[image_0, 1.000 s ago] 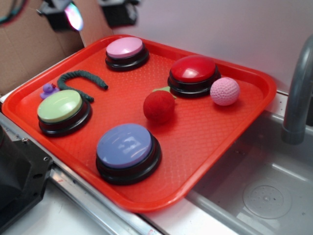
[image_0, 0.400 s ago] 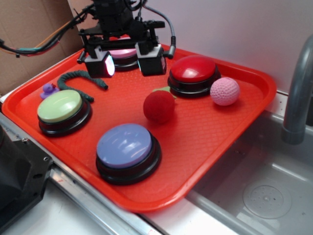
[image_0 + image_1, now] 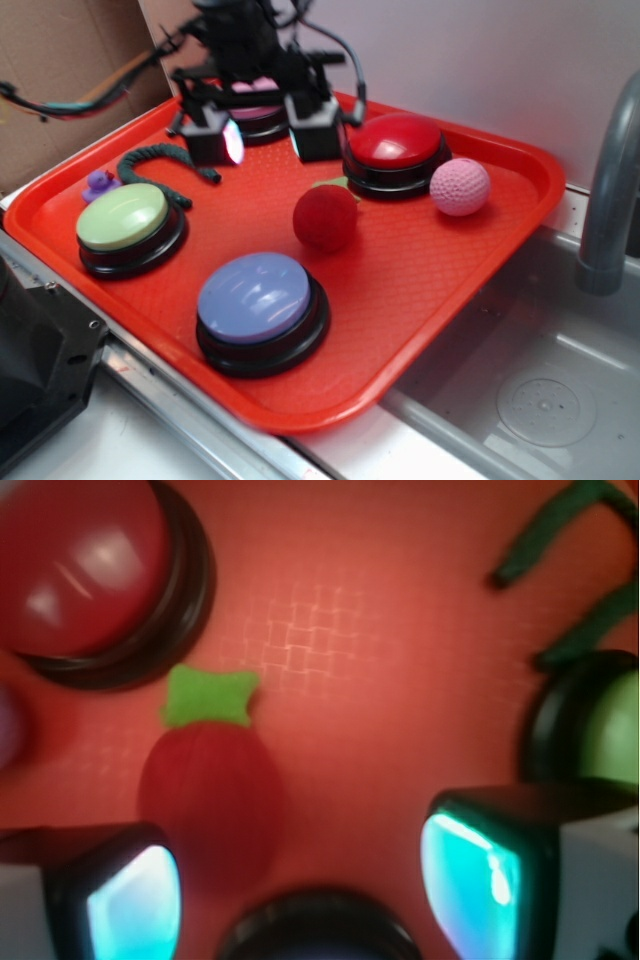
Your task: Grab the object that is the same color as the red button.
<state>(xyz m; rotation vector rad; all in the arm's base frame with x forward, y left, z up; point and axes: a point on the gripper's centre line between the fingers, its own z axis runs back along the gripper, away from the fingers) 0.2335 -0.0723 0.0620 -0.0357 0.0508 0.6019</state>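
The fuzzy red ball [image 3: 325, 217] with its green leaf [image 3: 208, 696] lies mid-tray, just in front of the red button [image 3: 396, 150]; a pink ball [image 3: 460, 186] sits beside that button; the gripper [image 3: 267, 137] hovers over the orange tray [image 3: 430, 290], fingers spread wide, holding nothing.

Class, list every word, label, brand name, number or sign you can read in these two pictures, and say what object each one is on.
None: no readable text, number or logo shows in either view.
The red button, the fuzzy red ball, the other buttons and the tray carry plain surfaces.
The gripper shows glowing pads on its fingers, but no lettering.
The wrist view is too blurred to show fine print.
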